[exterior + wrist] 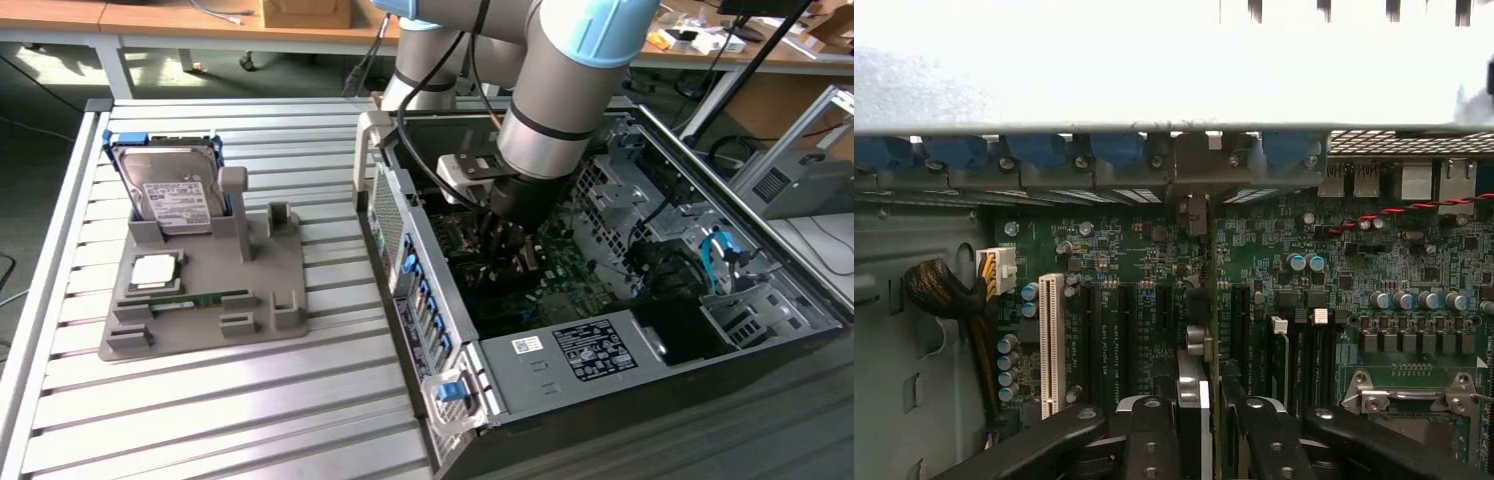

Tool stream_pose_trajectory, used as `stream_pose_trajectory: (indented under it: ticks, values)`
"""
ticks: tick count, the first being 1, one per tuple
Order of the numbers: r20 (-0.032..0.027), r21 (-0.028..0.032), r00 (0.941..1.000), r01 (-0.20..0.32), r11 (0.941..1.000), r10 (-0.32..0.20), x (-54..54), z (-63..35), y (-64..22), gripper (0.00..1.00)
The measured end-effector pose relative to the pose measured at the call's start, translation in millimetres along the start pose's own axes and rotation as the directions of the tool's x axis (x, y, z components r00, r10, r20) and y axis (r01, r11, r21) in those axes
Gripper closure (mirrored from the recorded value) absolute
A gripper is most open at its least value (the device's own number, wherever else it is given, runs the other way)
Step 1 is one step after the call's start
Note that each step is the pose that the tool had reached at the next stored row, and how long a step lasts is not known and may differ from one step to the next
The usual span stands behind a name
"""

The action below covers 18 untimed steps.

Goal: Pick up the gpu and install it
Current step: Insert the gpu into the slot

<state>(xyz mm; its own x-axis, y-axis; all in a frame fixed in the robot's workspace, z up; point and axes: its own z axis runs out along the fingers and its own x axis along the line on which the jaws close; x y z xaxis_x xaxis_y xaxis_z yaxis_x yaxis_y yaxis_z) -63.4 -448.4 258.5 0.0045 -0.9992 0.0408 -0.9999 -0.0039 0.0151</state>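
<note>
While end effector [1206,420] grips gpu [1206,300], slots flank it.

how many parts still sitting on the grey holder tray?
3. On the grey holder tray: the hard drive standing upright at its far end, the CPU lying flat mid-tray, and the green memory stick lying just nearer. Small parts may be hidden.

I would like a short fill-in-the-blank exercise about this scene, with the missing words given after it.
1. The gripper holds the ___ edge-on above the motherboard.
2. The hard drive stands on the exterior view's ___ of the computer case.
3. One long slot on the motherboard is ___ in colour.

Missing words: gpu; left; white.
</note>
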Motion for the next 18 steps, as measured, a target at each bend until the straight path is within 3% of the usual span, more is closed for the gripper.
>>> stream_pose_trajectory:
  ticks: [6,9,13,18]
  values:
    - [0.0,0.0,1.0,0.0,1.0,0.0,0.0,1.0,0.0,0.73]
    - [0.0029,-0.0001,1.0,0.0,1.0,0.0,-0.1,1.8,0.0,0.73]
    - [0.0208,0.0002,0.9998,0.0,1.0,0.0,0.0,1.7,0.0,0.73]
    - [0.026,0.0006,0.9997,0.0,1.0,0.0,0.1,-0.1,0.0,0.73]
